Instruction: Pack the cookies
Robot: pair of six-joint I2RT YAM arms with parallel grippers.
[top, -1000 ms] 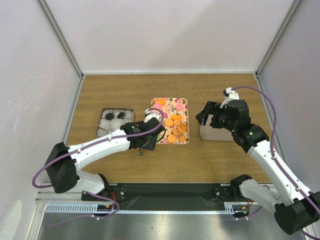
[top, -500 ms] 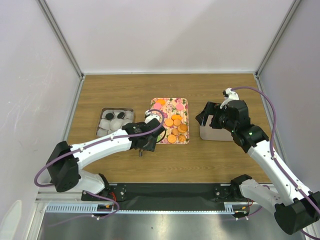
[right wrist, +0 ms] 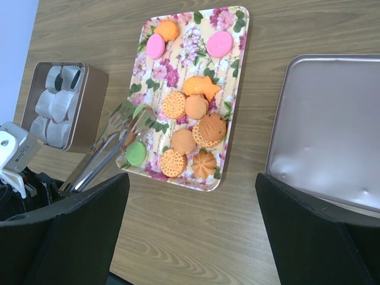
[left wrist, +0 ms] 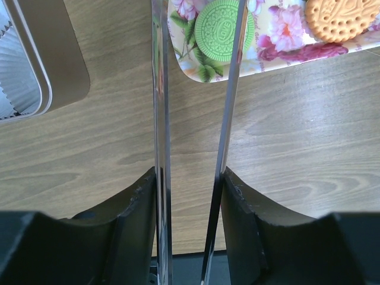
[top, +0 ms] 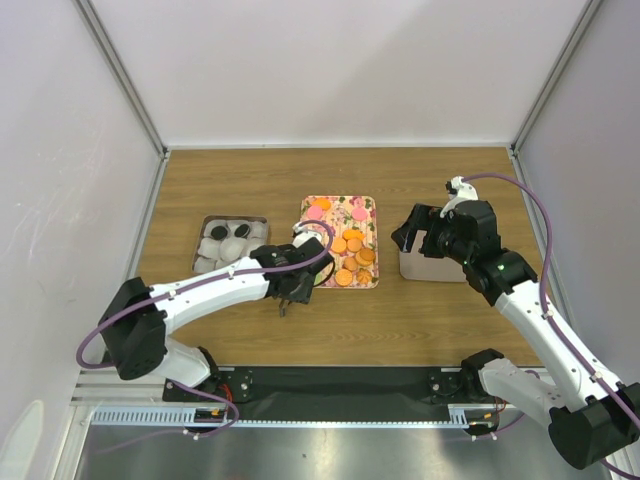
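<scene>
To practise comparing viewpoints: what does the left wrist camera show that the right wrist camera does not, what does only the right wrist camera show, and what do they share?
Only the left wrist view: the stamped pattern on the green cookie, seen close between the two blades of the tongs.
Only the right wrist view: the whole floral tray, two pink cookies, the grey lid, and the white paper cups filling the tin.
Both: the tongs, that green cookie, the tray's near corner, part of the tin, the wooden table.
</scene>
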